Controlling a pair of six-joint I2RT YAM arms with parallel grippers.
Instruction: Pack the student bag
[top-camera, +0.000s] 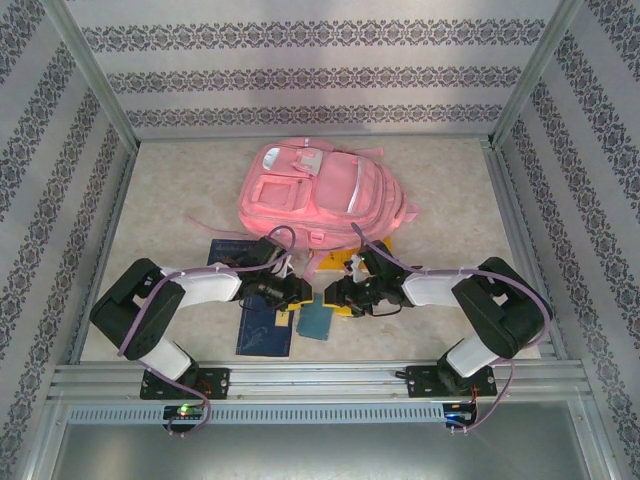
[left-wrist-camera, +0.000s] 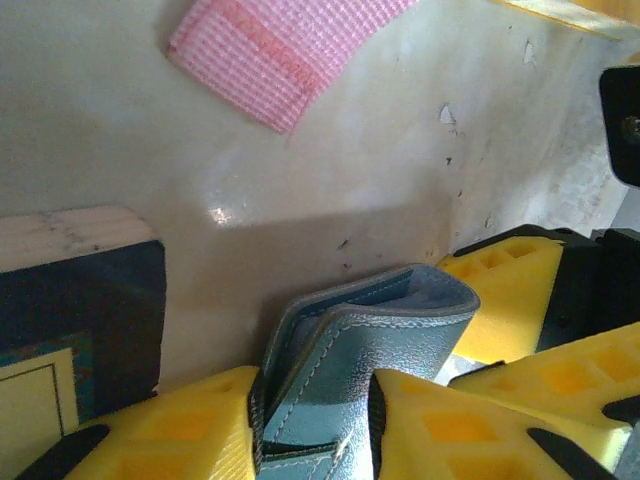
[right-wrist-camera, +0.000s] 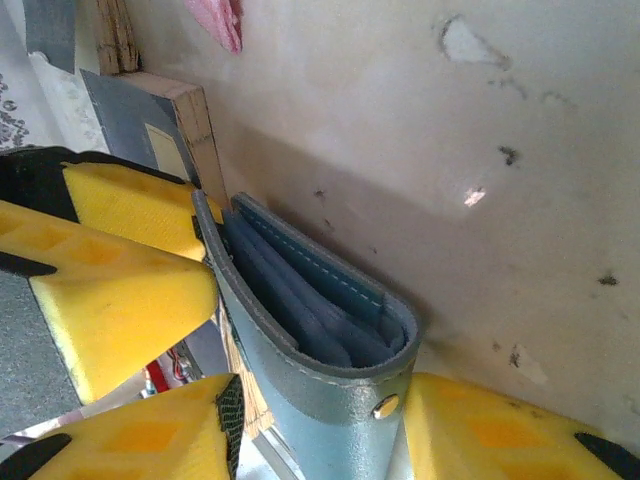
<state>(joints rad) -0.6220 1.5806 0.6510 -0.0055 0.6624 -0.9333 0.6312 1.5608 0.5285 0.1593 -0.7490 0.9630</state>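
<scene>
The left gripper (top-camera: 296, 292) and the right gripper (top-camera: 342, 295) meet fingertip to fingertip over the near middle of the table (top-camera: 450, 220). Both are around one small blue-grey wallet (top-camera: 314, 320).

In the left wrist view the left gripper (left-wrist-camera: 315, 405) is part open around the wallet (left-wrist-camera: 370, 335). Its two yellow fingers (left-wrist-camera: 190, 420) stand on either side of the folded leather, and the fold stands up past the fingertips. The right gripper's fingers (left-wrist-camera: 500, 295) sit just to the right of that, against the wallet's end.

In the right wrist view the right gripper (right-wrist-camera: 320, 425) is still closing around the wallet (right-wrist-camera: 300, 300), one finger by each face near the metal snap (right-wrist-camera: 383, 405). The wallet's open edge and inner layers face toward the hand. How firmly this grip will bite is hard to judge from this angle.

The student bag (top-camera: 318, 185) lies flat on the table well beyond both sets of fingertips, toward the far wall and apart from both grippers. A pink strap (left-wrist-camera: 270, 50) lies on the table ahead of the left gripper, apart from the wallet. A dark blue book (top-camera: 265, 325) lies on the left gripper's outer side, its corner (left-wrist-camera: 80, 320) near the wallet. A second dark book (top-camera: 232, 252) lies beside the left forearm, between it and the bag.
</scene>
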